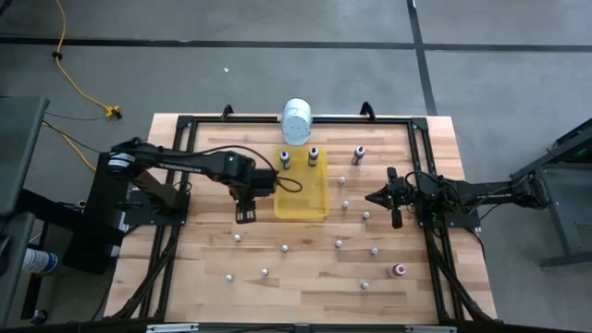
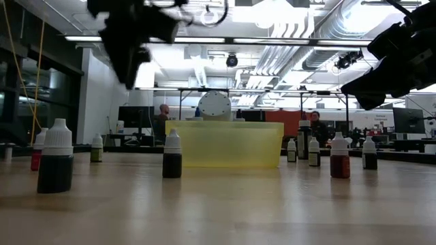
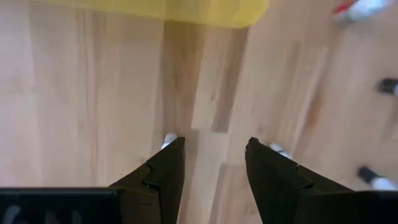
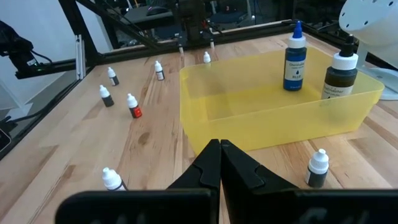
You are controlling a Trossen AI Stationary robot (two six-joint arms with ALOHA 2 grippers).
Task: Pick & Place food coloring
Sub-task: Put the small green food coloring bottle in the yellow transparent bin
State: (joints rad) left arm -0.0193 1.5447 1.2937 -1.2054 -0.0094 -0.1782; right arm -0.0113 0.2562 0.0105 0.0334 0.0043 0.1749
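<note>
Left gripper (image 1: 246, 214) hanging just off the yellow tray's (image 1: 319, 209) 9 o'clock edge, fingers (image 3: 163, 177) spread with only bare wood between them, pinching nothing. Right gripper (image 1: 375, 197) parked at about 3 o'clock of the tray, fingers pressed together, empty. Inside the tray already: a blue-bodied bottle (image 4: 295, 57) and a dark bottle (image 4: 337, 74), both upright toward its 12 o'clock end. Scattered across the wooden table (image 1: 213, 277) from roughly 3 to 7 o'clock of the tray: many tiny food coloring bottles, among them a red one (image 1: 399, 270) near 5 o'clock and a taller dark one (image 1: 359, 154) at about 1 o'clock, all well apart from one another. Risks, as a judgement: small whitish caps peeking past the left fingers suggest bottles close beside the approach line, so a descent slightly off centre could knock one over and send it rolling; such light, narrow bottles could squirt out of a partial pinch; a low carry toward the tray could clip its wall and shove it into the white cylindrical container (image 1: 297, 120) at its 12 o'clock.
</note>
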